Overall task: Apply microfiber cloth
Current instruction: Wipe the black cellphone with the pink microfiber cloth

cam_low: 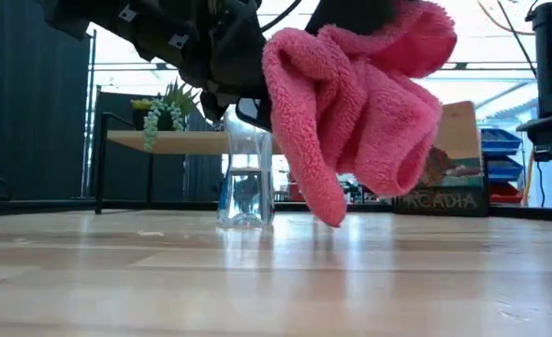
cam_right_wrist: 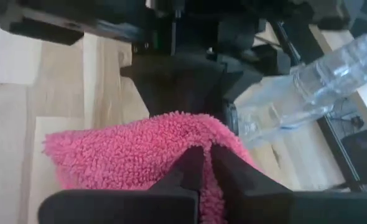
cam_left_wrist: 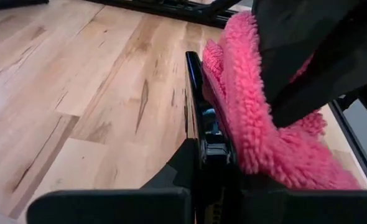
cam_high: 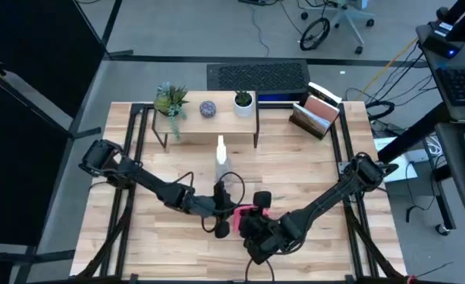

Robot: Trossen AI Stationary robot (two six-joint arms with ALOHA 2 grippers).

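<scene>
Pink microfiber cloth [cam_low: 360,112] hangs pinched in right gripper [cam_right_wrist: 206,163] (box [cam_low: 449,154] reads "ARCADIA").

Both arms reach inward from the table's sides and meet near its front middle. The left gripper [cam_high: 221,207] is clamped on a phone [cam_left_wrist: 199,124] held on edge, raised off the wood. The right gripper [cam_right_wrist: 207,167], just beside it, pinches the cloth [cam_low: 360,103] against that phone's face.
</scene>
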